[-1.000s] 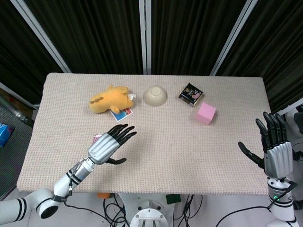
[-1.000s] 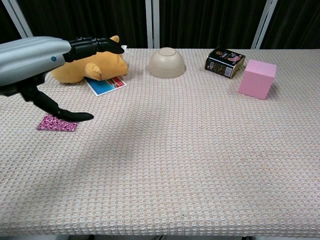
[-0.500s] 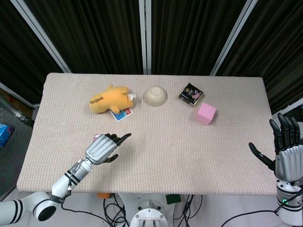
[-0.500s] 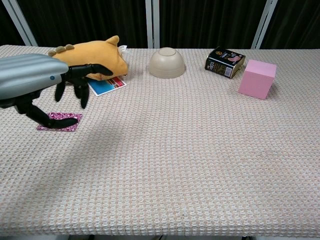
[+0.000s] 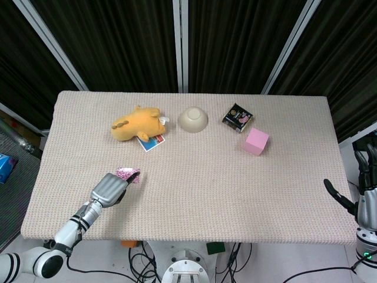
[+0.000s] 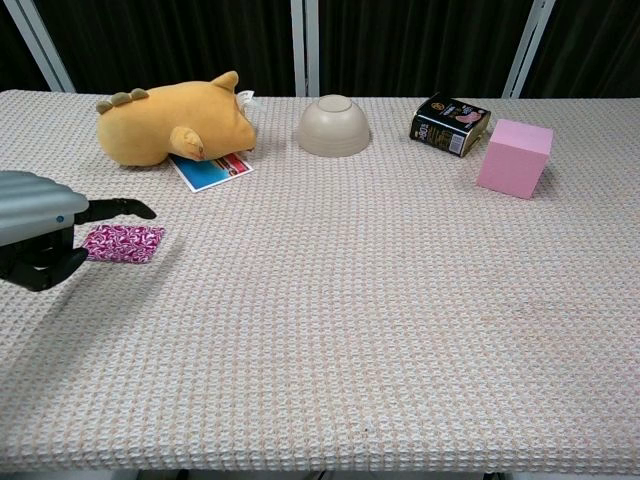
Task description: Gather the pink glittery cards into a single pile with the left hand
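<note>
Left hand, from the head view, lies at about 8 o'clock on the table, fingers mostly curled in with one stretched out over the pink glittery cards at its 1 o'clock tip, and I cannot tell whether it pinches them. From the chest view that hand sits low at 9 o'clock, cards flat beside it, apparently one pile, so I'd square the edges with light inward nudges; the right hand hovers spread at 4 o'clock, empty
</note>
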